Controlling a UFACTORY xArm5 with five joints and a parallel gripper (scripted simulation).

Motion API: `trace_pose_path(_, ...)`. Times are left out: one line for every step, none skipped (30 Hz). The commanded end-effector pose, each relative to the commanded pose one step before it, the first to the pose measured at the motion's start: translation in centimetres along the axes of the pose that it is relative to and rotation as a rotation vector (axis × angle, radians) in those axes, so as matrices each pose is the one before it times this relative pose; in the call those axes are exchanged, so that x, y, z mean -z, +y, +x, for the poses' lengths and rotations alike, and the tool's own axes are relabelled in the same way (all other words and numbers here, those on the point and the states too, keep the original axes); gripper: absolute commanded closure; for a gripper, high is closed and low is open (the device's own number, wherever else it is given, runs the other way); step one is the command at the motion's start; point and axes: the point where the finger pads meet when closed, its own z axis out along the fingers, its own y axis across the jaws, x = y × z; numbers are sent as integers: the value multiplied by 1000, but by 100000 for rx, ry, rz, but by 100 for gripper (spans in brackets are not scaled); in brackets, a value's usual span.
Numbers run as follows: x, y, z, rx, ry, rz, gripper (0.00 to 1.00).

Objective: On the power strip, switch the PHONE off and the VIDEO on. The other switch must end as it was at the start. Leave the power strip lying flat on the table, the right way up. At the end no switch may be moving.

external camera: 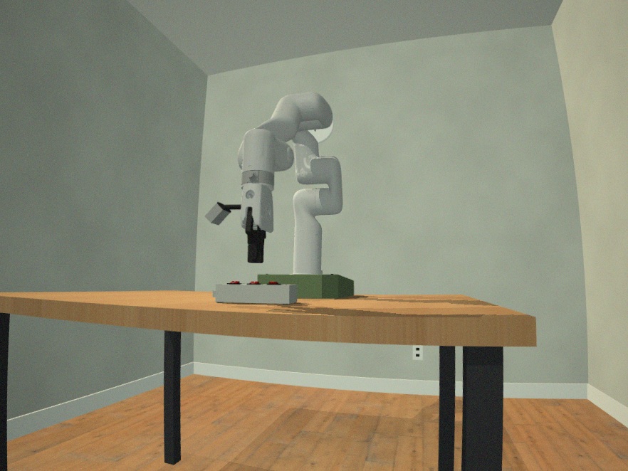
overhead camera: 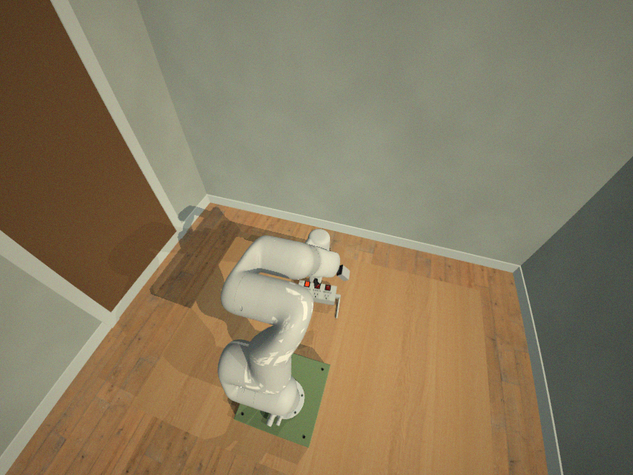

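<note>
The grey power strip [external camera: 255, 292] lies flat on the wooden table, just in front of the arm's green base. It has three red rocker switches on top. In the overhead view the power strip [overhead camera: 321, 293] is partly hidden by the arm; the switch nearest the arm [overhead camera: 306, 283] glows bright orange-red, and the other two look dark red. My gripper [external camera: 255, 259] is shut with nothing in it. It points straight down and hangs a short way above the middle switch [external camera: 252, 282]. The labels are too small to read.
The green base plate [external camera: 305, 284] stands right behind the strip. A small grey camera block [external camera: 216, 213] sticks out from the wrist to the left. The table's front edge [external camera: 263, 324] is well in front of the strip.
</note>
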Motion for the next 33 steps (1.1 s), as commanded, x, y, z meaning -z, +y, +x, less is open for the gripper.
trace_pose_path(-332,-131,21,-2,21,376,100)
trace_pose_path(-114,-1,-2,0,0,0,100)
trace_pose_path(0,0,0,0,0,0,100)
trace_pose_path(0,0,0,0,0,0,100)
trace_pose_path(-119,0,-2,0,0,0,100)
trace_pose_path(-123,0,-2,0,0,0,100)
trace_pose_path(-126,0,-2,0,0,0,100)
trace_pose_path(-129,1,-2,0,0,0,100)
trace_pose_path(-131,1,-2,0,0,0,100)
trace_pose_path(-134,-1,-2,0,0,0,100)
trace_pose_path(-136,-1,-2,0,0,0,100)
trace_pose_path(-136,-1,-3,0,0,0,100)
trace_pose_path(-136,0,-3,0,0,0,100)
trace_pose_path(-136,0,-3,0,0,0,100)
trace_pose_path(-134,1,-3,0,0,0,100)
trace_pose_path(-134,-1,-2,0,0,0,100)
trace_pose_path(-132,-1,-2,0,0,0,100)
trace_pose_path(-129,-1,-2,0,0,0,100)
trace_pose_path(-125,0,-2,0,0,0,100)
trace_pose_path(0,0,0,0,0,0,100)
trace_pose_path(0,0,0,0,0,0,100)
trace_pose_path(-121,0,-2,0,0,0,100)
trace_pose_path(-117,0,-2,0,0,0,100)
trace_pose_path(-112,1,-2,0,0,0,100)
trace_pose_path(-107,0,-2,0,0,0,100)
trace_pose_path(-101,-1,-2,0,0,0,100)
trace_pose_path(-95,-1,-2,0,0,0,100)
trace_pose_path(-89,-1,-2,0,0,0,100)
trace_pose_path(-82,0,-2,0,0,0,100)
trace_pose_path(-75,0,-1,0,0,0,100)
trace_pose_path(-68,0,-1,0,0,0,100)
trace_pose_path(-61,0,-1,0,0,0,100)
trace_pose_path(-54,0,-1,0,0,0,100)
